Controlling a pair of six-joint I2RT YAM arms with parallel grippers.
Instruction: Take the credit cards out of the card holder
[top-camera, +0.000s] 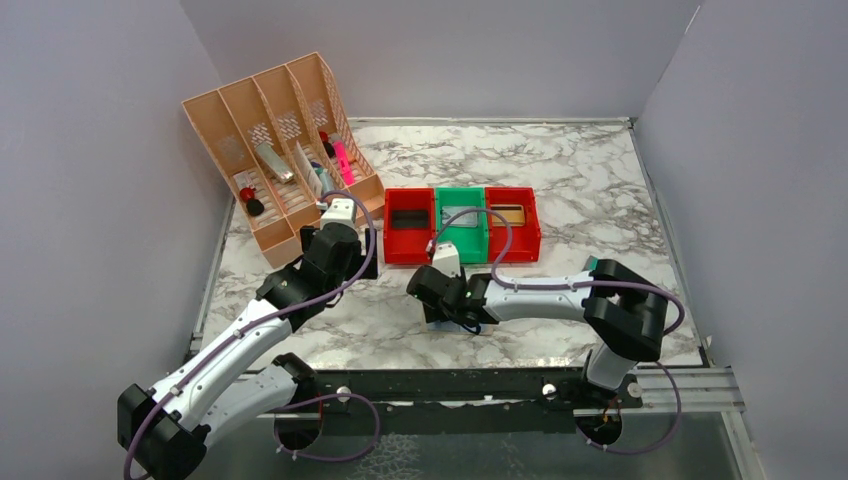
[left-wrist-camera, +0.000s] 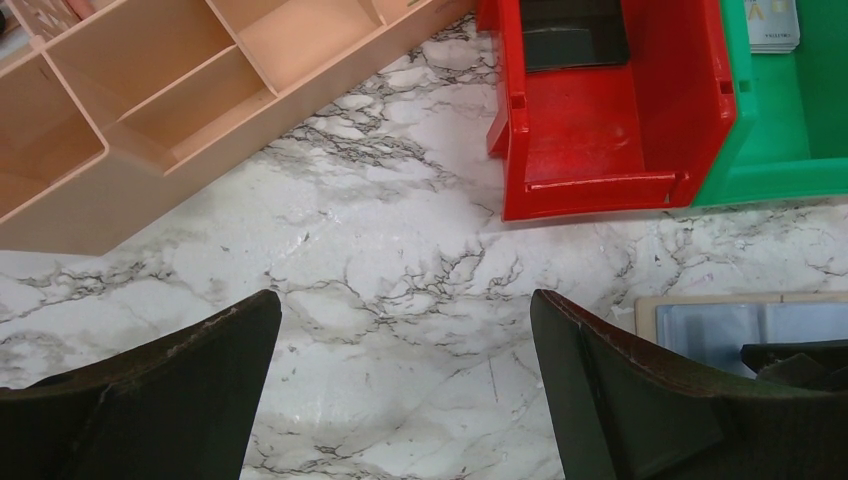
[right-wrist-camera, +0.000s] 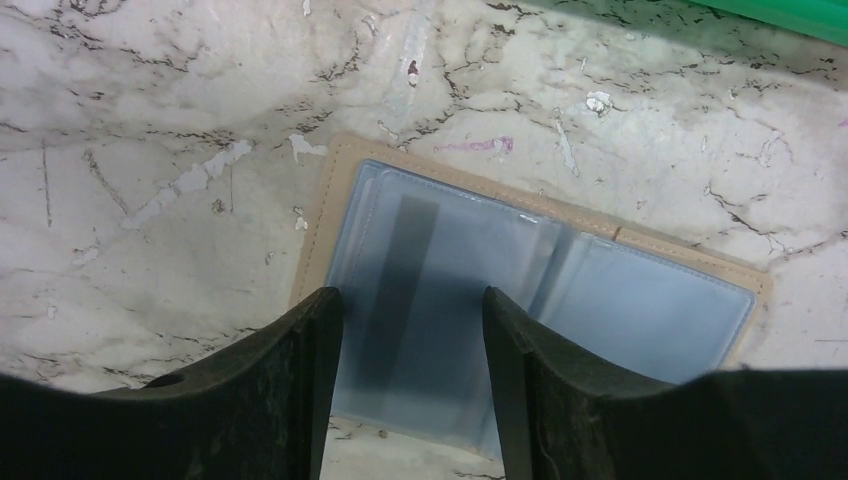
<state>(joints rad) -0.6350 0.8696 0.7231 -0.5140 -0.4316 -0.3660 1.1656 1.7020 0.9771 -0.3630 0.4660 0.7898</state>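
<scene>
While the card holder (right-wrist-camera: 640, 300) is lying open on the bench (right-wrist-camera: 150, 150), the right pincer (right-wrist-camera: 410, 300) is being held half-open over it, the left pincer (left-wrist-camera: 405, 300) wide, both empty. The card (right-wrist-camera: 400, 260) should be getting pinched by its edge, not the sleeve.

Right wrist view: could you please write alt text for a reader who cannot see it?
An open card holder lies flat on the marble table, its blue-grey inner panels facing up. The right gripper hangs over one panel with its jaws apart. The edge of a green bin shows at the top right.
</scene>
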